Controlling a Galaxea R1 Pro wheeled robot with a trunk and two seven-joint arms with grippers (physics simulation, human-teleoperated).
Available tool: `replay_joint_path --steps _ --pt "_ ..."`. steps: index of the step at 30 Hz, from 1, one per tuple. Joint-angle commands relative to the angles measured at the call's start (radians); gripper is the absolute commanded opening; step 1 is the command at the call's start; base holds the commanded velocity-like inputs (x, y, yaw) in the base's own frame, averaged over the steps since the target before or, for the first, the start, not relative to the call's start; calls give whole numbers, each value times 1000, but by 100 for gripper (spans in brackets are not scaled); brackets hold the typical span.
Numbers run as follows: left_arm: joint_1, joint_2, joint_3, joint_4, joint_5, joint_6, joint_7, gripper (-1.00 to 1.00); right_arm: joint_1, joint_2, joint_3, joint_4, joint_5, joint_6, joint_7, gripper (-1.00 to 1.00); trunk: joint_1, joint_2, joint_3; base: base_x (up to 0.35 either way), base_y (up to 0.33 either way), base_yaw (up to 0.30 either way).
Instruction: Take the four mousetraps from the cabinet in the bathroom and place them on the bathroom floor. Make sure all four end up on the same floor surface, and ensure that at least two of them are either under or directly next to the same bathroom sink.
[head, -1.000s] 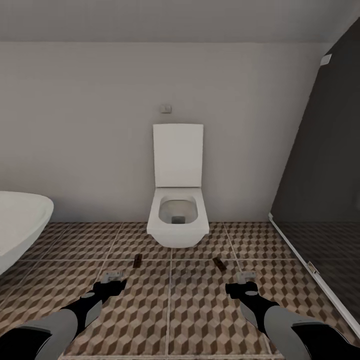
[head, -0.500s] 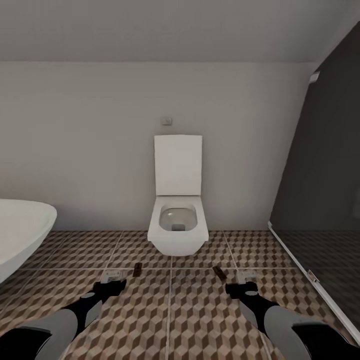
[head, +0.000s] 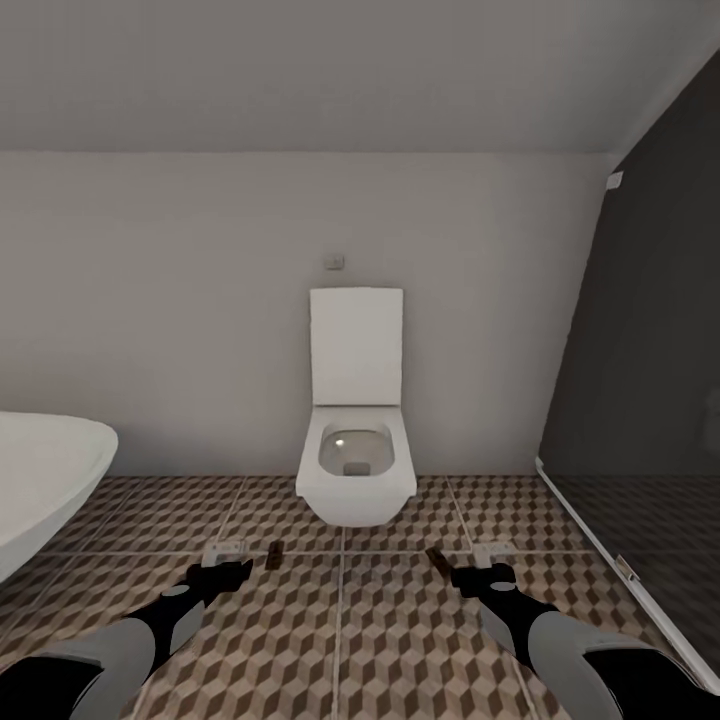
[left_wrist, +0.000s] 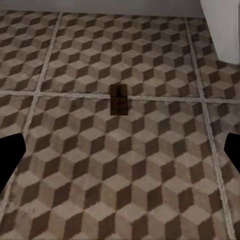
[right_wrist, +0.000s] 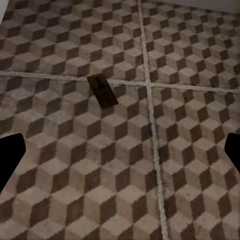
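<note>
Left gripper (head: 226, 562): held low over the bathroom floor (head: 340, 640), fingers spread wide, empty.
Right gripper (head: 482, 565): same height, fingers apart, empty.
Mousetraps: two in sight, both flat on the tiles. One (head: 273, 557) just ahead of the left gripper, across a grout line (left_wrist: 118, 99); the other (head: 436, 558) just beside the right gripper, lying askew (right_wrist: 102, 90).
Toilet (head: 356, 440): white, lid up, against the far wall, between and beyond the two traps.
Bathtub (head: 40, 480): white rim at far left.
Dark panel (head: 650, 340): at right.

Two mousetraps flat on bathroom floor (head: 340, 640).
Left mousetrap (head: 273, 556) lies across a grout line; right mousetrap (head: 436, 557) angled, beside a grout crossing.
</note>
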Motion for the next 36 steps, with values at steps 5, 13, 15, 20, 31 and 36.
replay_joint_path --steps 5,13,15,20,31,36 --pt "-1 0 -8 1 11 -3 -4 100 -1 0 5 3 7 -3 -6 100 -19 35 15 0 0 0" --pt "-1 0 -8 1 11 -3 -4 100 -1 0 5 3 7 -3 -6 100 -50 91 40 0 0 0" --pt "-1 0 -8 1 11 -3 -4 100 -1 0 5 3 7 -3 -6 100 -58 105 46 0 0 0" --pt "-1 0 -8 1 11 -3 -4 100 -1 0 5 3 7 -3 -6 100 -77 140 62 0 0 0" --pt "-1 2 -8 1 11 -3 -4 100 -1 0 5 3 7 -3 -6 100 -119 217 96 0 0 0" --pt "-1 2 -8 1 11 -3 -4 100 -1 0 5 3 7 -3 -6 100 -138 252 112 0 0 0"
